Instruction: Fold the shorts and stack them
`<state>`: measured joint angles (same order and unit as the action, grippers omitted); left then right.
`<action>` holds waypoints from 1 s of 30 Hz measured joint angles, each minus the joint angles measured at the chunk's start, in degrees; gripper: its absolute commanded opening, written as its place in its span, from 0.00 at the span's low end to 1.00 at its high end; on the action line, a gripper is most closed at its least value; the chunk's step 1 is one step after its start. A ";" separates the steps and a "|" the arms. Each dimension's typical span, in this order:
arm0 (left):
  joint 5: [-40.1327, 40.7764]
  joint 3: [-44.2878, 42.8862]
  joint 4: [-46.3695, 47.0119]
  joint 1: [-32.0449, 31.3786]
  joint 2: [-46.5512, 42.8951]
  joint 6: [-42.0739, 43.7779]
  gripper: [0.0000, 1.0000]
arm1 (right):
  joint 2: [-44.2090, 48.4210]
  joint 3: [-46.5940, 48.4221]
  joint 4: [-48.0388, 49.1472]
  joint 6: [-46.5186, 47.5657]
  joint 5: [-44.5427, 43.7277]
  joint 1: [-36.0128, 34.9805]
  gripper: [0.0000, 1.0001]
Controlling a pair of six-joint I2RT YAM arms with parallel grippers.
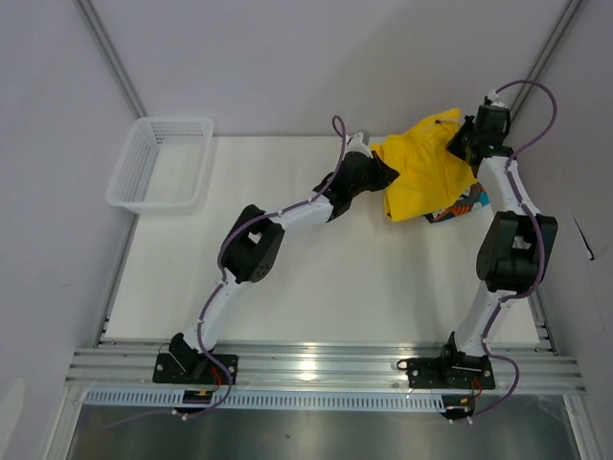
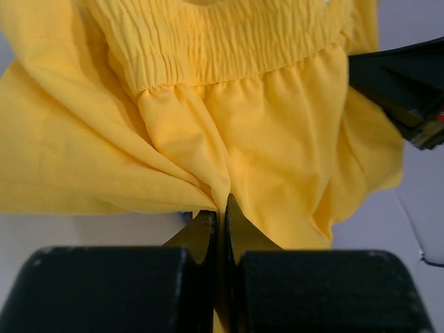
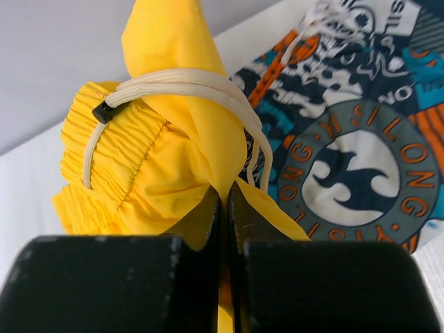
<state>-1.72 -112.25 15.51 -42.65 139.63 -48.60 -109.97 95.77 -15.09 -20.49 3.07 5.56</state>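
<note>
the yellow shorts [image 1: 421, 172] lie bunched in a heap at the far right of the white table [image 1: 316, 278], between the two arms. they partly cover the printed shorts [image 1: 460, 209], of which the top view shows only a corner, at the near right edge of the yellow cloth. the left gripper [image 2: 220, 216] reaches into the heap from its left side. in its wrist view the two fingers are pressed almost together, with a fold of yellow cloth pinched between the tips and the gathered elastic waistband [image 2: 229, 48] lying just beyond. the right gripper [image 3: 223, 201] meets the heap at its far right edge. its fingers are likewise all but closed, nipping a ridge of yellow cloth close to the waistband. the white drawstring [image 3: 180, 80] loops over that ridge just past the fingertips, with a small black end-piece [image 3: 104, 111] on it beside the waistband to the left and loose strands trailing down on the right. just beyond, in the right wrist view, the printed shorts lie flat on the table, showing a round grey badge [image 3: 354, 173] with lettering and a dark blue wave shape amid blue, orange, black and white. a white mesh basket [image 1: 158, 163] stands at the far left corner of the table, well apart from both pairs of shorts and both arms.
</note>
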 measured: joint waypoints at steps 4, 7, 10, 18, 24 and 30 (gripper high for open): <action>-0.09 -5.86 3.91 -1.14 3.08 -2.36 0.00 | -1.05 2.86 0.50 0.00 -0.02 2.03 0.00; -0.17 -9.86 8.04 -1.60 6.25 -5.81 0.00 | -3.08 6.64 1.68 -0.42 0.83 3.69 0.00; 0.02 -14.14 12.61 -1.62 10.86 -10.62 0.00 | -4.59 8.13 3.19 -0.50 1.51 5.49 0.00; 3.17 -22.12 15.67 -2.10 22.21 -18.53 0.00 | -9.51 9.88 4.33 -1.84 4.83 9.35 0.00; 8.15 -23.61 17.03 -3.48 24.52 -21.53 0.00 | -14.25 14.12 3.69 -1.97 7.54 10.82 0.00; 13.92 -27.10 17.05 -5.27 25.31 -23.58 0.00 | -17.38 19.98 2.47 -1.27 9.99 11.93 0.00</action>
<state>12.21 -139.35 32.56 -47.92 164.94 -72.18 -127.35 115.74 -12.62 -21.76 13.06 17.50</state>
